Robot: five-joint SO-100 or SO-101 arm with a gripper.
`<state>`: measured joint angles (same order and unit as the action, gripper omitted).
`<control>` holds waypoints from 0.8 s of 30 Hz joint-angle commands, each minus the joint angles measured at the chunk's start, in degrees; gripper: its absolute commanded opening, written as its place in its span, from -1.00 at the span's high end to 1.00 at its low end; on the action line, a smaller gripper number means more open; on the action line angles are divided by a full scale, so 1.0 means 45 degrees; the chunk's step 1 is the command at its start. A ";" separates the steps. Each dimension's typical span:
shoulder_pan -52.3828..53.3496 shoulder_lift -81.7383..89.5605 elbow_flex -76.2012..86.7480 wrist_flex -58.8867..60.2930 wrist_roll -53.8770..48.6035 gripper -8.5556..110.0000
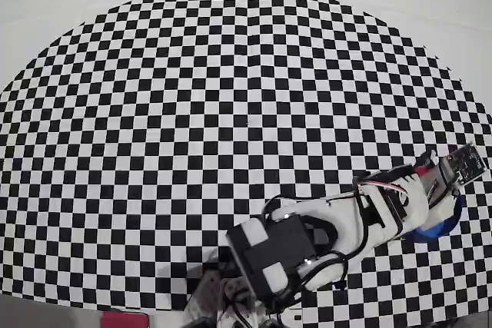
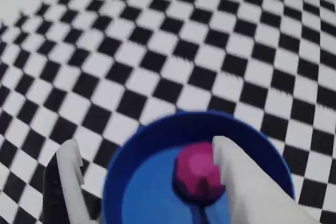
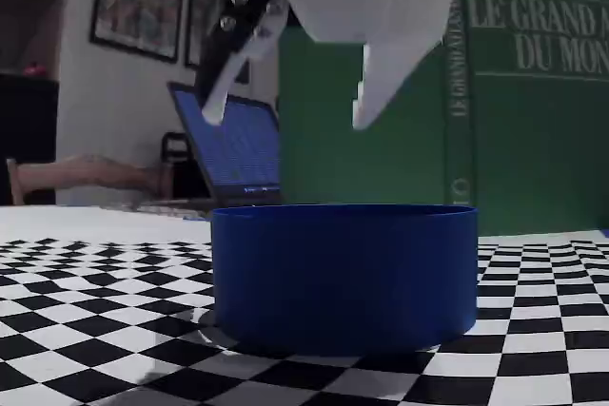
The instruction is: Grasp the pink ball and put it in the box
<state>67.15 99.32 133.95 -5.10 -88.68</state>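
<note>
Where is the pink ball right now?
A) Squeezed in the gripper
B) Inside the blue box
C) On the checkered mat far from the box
B: in the wrist view the pink ball lies on the floor of the blue box, and the gripper hangs open above it.

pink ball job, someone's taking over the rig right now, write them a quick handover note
Pincer: open, empty, hanging above the box in the fixed view.
Pink ball: lying inside the box, seen in the wrist view between the fingers.
Box: on the checkered mat, at the right edge in the overhead view, mostly hidden under the arm.
Done: ball is in the box.
Left: probably just pull the arm clear.
</note>
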 commanded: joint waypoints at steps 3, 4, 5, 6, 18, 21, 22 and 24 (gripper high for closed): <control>-0.1074 0.2539 0.0430 -0.0020 0.1836 0.36; -0.1367 0.2891 0.0547 0.0000 0.2266 0.36; -0.1719 0.3281 0.0664 0.0000 0.2891 0.36; -0.2129 0.3672 0.0781 0.0000 0.3516 0.36; -0.7324 0.7051 0.1641 0.0020 1.1445 0.85; -0.8320 0.7695 0.1895 0.0098 1.3340 0.85; -0.8613 0.7930 0.1973 0.0273 1.3926 0.85; -0.9277 0.8613 0.2441 0.0586 1.4727 0.85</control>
<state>28.65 133.51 143.79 -3.43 -27.69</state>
